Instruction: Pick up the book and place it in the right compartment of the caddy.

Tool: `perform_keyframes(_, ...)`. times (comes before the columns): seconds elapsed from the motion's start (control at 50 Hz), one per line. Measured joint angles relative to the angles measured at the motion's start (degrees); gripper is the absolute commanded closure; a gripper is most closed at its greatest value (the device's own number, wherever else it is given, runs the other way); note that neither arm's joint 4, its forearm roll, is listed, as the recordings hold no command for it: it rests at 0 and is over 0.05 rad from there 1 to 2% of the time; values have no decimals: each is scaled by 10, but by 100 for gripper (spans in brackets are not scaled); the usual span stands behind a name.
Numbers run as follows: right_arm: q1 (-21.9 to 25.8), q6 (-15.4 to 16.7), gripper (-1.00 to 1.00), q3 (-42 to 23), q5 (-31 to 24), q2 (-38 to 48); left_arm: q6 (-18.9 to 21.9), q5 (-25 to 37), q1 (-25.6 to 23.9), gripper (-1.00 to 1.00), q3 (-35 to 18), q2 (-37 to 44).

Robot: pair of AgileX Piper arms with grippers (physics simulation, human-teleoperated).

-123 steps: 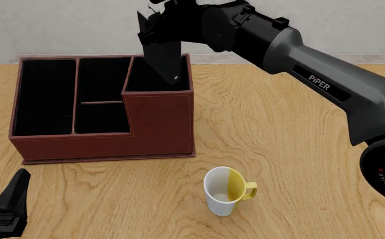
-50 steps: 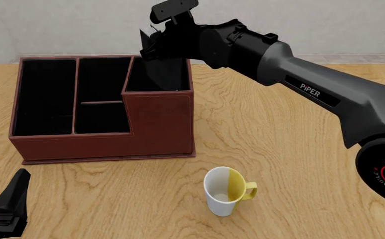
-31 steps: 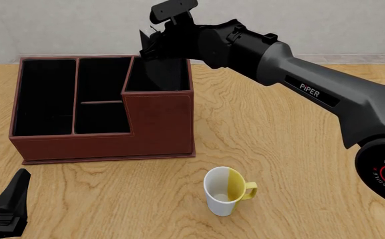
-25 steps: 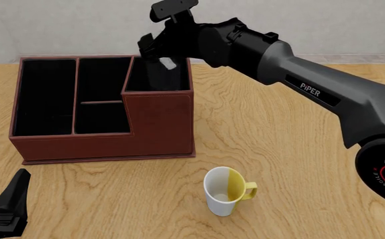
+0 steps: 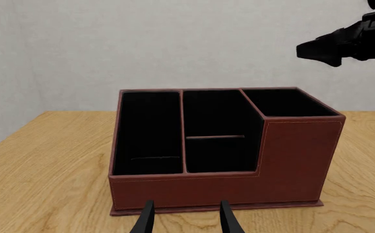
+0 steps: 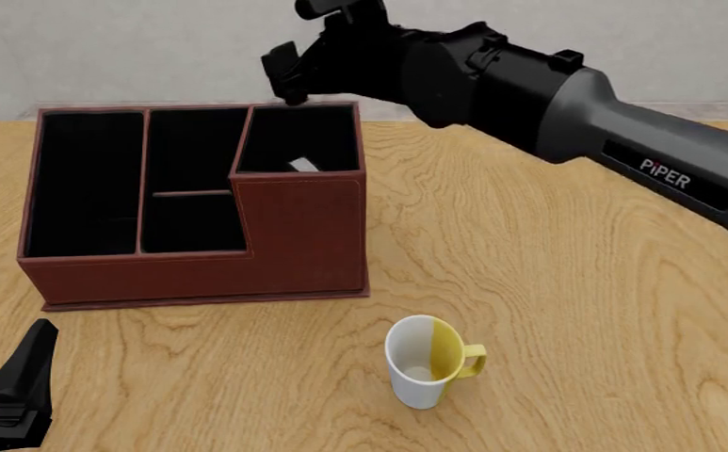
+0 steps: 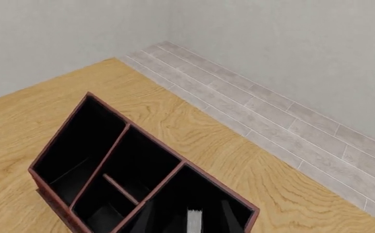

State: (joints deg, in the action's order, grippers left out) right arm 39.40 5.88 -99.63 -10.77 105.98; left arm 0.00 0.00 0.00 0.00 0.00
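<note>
The caddy [image 6: 201,212] sits on the far left part of the wooden table [image 6: 565,282], its reddish-brown walls enclosing four black-lined sections: a long narrow one at the left, two small ones in the middle split by a low divider, and the taller right compartment [image 6: 299,141] at its far right corner. Inside that tall section the book [image 6: 302,165] shows only as a pale sliver of page edges against the dark lining; the right wrist view shows the same grey-white strip [image 7: 194,219] standing in the compartment. The other three sections look dark and hold nothing I can make out. The right gripper [image 6: 291,73] hangs just above the tall compartment's far rim, holding nothing; its jaws look parted. The left gripper [image 5: 186,219] rests low at the near left, fingers apart and empty, facing the caddy's front wall. A white and yellow mug [image 6: 429,363] stands upright near the front. The right arm [image 6: 615,122] carries the word "PiPER" in white.
</note>
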Motion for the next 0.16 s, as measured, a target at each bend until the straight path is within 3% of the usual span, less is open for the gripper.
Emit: perform_keyframes(0.16, 4, 2, -100, 155, 79, -153, 0, 0, 0, -100, 0, 0)
